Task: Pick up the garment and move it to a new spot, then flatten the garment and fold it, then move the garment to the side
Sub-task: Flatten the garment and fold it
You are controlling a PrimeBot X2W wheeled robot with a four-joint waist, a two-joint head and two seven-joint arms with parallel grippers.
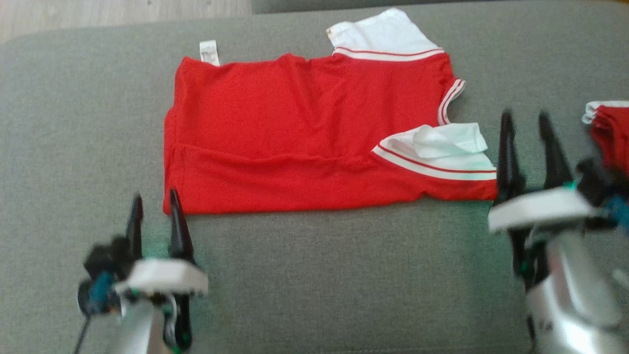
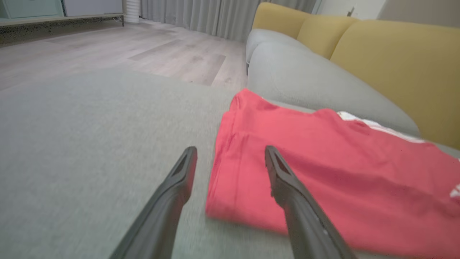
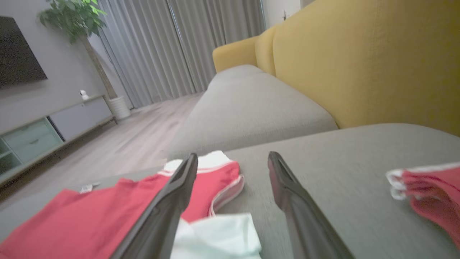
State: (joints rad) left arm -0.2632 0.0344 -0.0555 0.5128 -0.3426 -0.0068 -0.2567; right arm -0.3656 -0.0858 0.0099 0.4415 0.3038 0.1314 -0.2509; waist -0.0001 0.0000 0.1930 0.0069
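Observation:
The garment (image 1: 314, 132) is a red shirt with white sleeves and red-striped trim, lying folded over lengthwise on the grey sofa cushion (image 1: 344, 275). Its near edge is doubled back and a white label sticks out at the far left corner. My left gripper (image 1: 153, 206) stands open just off the garment's near left corner, nothing between its fingers; the left wrist view has that corner (image 2: 230, 187) between the fingers (image 2: 284, 180). My right gripper (image 1: 528, 125) is open beside the near white sleeve (image 1: 442, 142), holding nothing; in the right wrist view the sleeve (image 3: 219, 237) lies below the fingers (image 3: 179, 187).
A second red and white garment (image 1: 609, 132) lies folded at the cushion's right edge, close to my right arm. Yellow back cushions (image 3: 359, 61) rise behind the seat. Wooden floor (image 2: 143, 54) lies beyond the cushion's far left edge.

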